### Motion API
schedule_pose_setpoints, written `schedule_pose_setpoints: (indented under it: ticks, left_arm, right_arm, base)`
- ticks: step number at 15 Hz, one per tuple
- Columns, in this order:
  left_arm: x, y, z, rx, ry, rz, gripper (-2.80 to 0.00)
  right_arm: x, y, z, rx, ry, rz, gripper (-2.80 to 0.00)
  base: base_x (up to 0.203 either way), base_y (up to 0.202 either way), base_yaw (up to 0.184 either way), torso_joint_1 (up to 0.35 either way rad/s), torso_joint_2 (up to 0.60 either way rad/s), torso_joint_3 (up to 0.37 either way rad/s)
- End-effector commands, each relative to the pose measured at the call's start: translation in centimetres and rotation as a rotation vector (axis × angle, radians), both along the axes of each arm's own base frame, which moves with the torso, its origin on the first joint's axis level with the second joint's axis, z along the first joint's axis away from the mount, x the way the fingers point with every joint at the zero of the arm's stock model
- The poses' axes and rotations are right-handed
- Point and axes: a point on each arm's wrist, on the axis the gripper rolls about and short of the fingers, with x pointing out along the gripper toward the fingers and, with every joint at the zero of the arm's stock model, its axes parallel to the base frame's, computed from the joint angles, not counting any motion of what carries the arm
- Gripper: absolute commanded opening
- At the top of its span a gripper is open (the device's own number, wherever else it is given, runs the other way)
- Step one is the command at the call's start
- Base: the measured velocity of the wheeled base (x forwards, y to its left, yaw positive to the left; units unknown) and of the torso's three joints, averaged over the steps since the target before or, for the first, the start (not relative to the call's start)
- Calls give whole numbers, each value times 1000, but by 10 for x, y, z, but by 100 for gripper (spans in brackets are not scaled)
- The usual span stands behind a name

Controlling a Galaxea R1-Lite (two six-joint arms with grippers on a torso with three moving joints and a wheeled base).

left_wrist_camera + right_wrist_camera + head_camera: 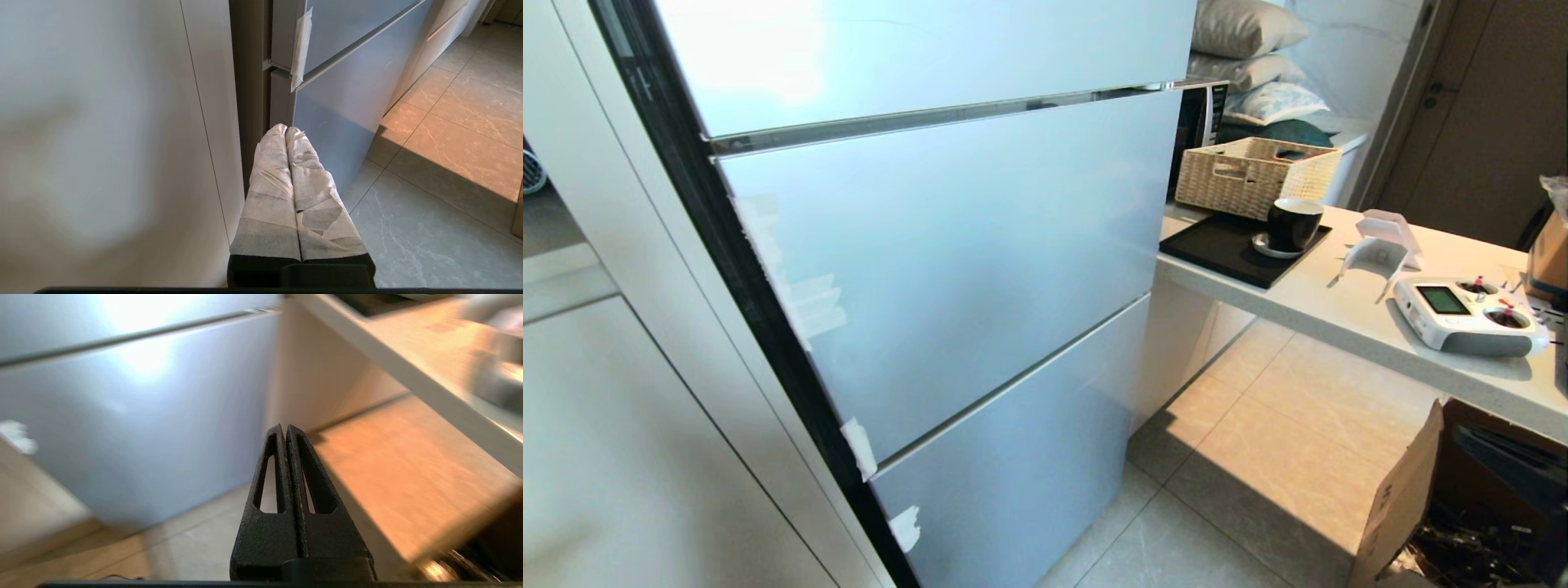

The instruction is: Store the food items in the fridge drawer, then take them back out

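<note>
Closed fridge fronts [947, 245] fill my view; no food or drawer shows. Both hands pressed together, empty: left hand [286, 130] low by the fridge corner, right hand [284, 428] facing the lower panel. I'd spread it and approach squarely.

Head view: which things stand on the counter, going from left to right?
Wicker basket → black cup on the black tray → white stand → white remote controller.

No legible text, label, brand or number on anything in view.
</note>
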Motion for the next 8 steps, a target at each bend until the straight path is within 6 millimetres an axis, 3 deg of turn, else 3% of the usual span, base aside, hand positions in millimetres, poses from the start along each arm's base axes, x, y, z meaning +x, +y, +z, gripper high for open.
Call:
schedule_pose_setpoints:
  ticks: [1, 3, 5, 8]
  left_arm:
    - [0, 0, 0, 0, 1, 1, -280]
    - [0, 0, 0, 0, 1, 1, -280]
    - [0, 0, 0, 0, 1, 1, -280]
    - [0, 0, 0, 0, 0, 1, -280]
  right_arm:
    - [-63, -21, -18, 26, -163, -86, -280]
    - [-86, -25, -62, -6, -84, -149, -280]
    - [-97, -25, -94, -19, 13, -198, -280]
    - [-110, -25, -103, -15, -103, -212, -280]
  base:
    - [0, 0, 0, 0, 0, 0]
    - [0, 0, 0, 0, 0, 0]
    - [0, 0, 0, 0, 0, 0]
    - [0, 0, 0, 0, 0, 0]
